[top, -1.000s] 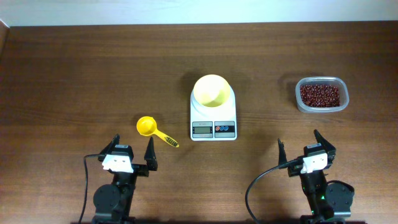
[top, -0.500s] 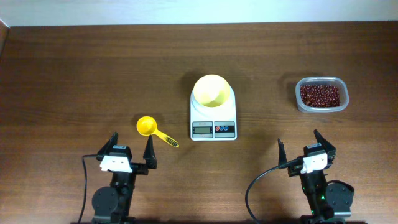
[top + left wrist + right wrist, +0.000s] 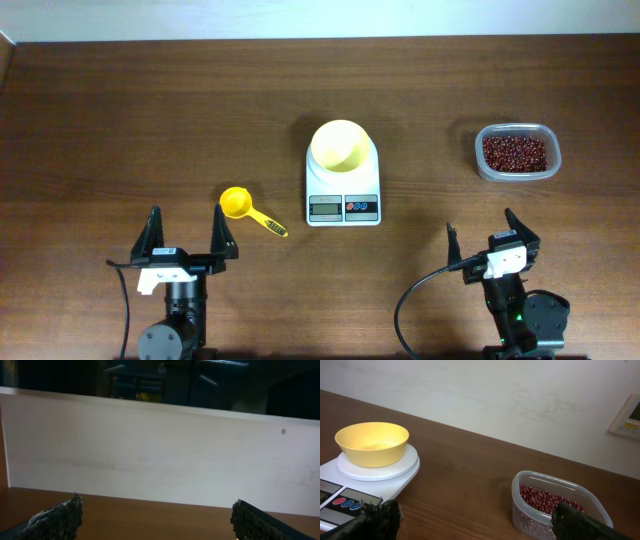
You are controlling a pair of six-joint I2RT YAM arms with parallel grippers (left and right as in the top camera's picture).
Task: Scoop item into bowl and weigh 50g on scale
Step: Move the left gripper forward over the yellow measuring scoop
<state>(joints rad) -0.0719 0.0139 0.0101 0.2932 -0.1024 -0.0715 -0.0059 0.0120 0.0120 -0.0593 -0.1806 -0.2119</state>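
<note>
The left claw [image 3: 186, 216] has its jaws apart and empty, with the bright yellow plastic scoop [image 3: 237, 203] just ahead-right, its handle slanting back toward the right. Farther ahead, between both claws, an empty pale yellow round bowl [image 3: 341, 146] sits on the white digital scale [image 3: 343, 192]. The right claw [image 3: 480, 222] is also spread and empty, and ahead-right of it a clear plastic tub [image 3: 481, 150] holds dark red-brown beans [image 3: 515, 153].

Nothing is reading legibly in any view. The small white square digital kitchen scale [image 3: 343, 205] is showing markings on its front edge that are too small to make out, and the beige wall-mounted panel [image 3: 630, 418] is appearing too blurred to read.
</note>
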